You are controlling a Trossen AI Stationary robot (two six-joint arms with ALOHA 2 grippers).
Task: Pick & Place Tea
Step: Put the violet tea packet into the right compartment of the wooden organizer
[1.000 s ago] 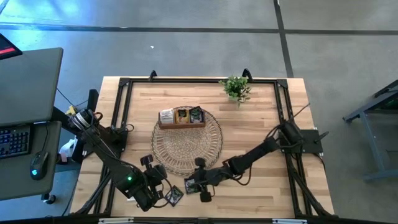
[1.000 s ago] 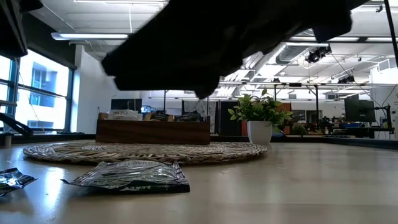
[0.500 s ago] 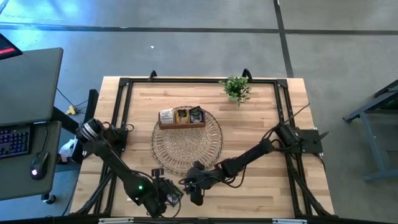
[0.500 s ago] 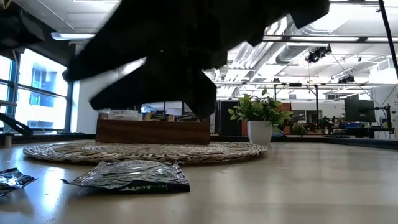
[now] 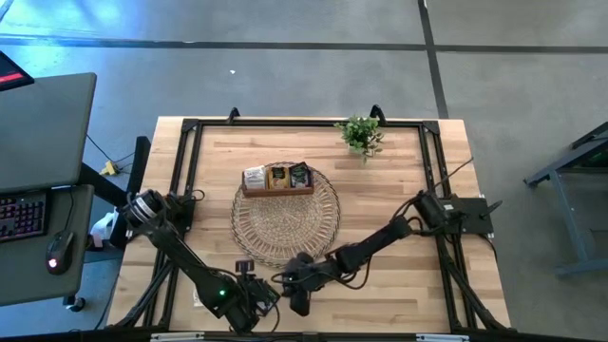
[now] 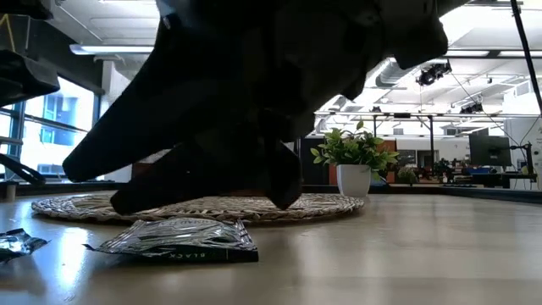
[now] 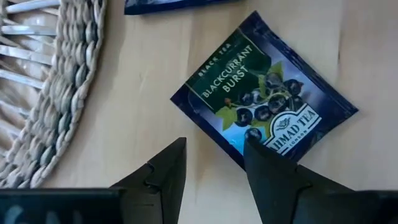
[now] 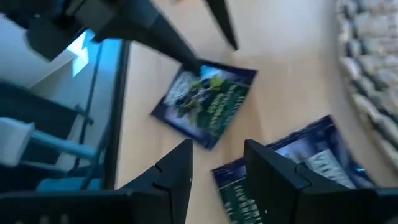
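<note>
Far left in the high view, off the table [image 5: 399, 190]: a grey desk [image 5: 43, 123] with one keyboard [image 5: 21, 215].

Reaching in from that side, the left gripper [image 5: 251, 298], low at the near edge. In the left wrist view, fingers [image 7: 166, 167] parted with nothing between them, hovering over one dark blue tea packet [image 7: 264, 106], one fingertip overlapping its edge. Legible only here: "Blackcurrant Burst", with berries and green leaves printed on a flat square. Just beside it, the edge of a second blue packet [image 7: 174, 5] and the rim of the round woven mat [image 7: 56, 87].

From above, one of these packets partly visible at the left gripper, the other hidden. At table height, a different side: crinkled silver foil on one packet [image 6: 178, 240], lying flat in front of the mat, and a scrap of another [image 6: 15, 244] at the picture's edge, with dark blurred arms filling the upper part.

Middle of the table: one mat [image 5: 285, 220], and on its far part one wooden tray [image 5: 276, 190] holding three groups of packets, pale, orange and dark.

Just right of the left gripper, the right gripper [image 5: 300, 287], jaws apart and empty too. From its wrist, the berry packet [image 8: 208, 102] with a tip of the other arm's finger [image 8: 180, 48] touching its corner, and the second packet [image 8: 298, 174] nearer the mat.

Far right corner: one small green plant [image 5: 360, 135] in a white pot.

Counted: two arms, two loose packets.
</note>
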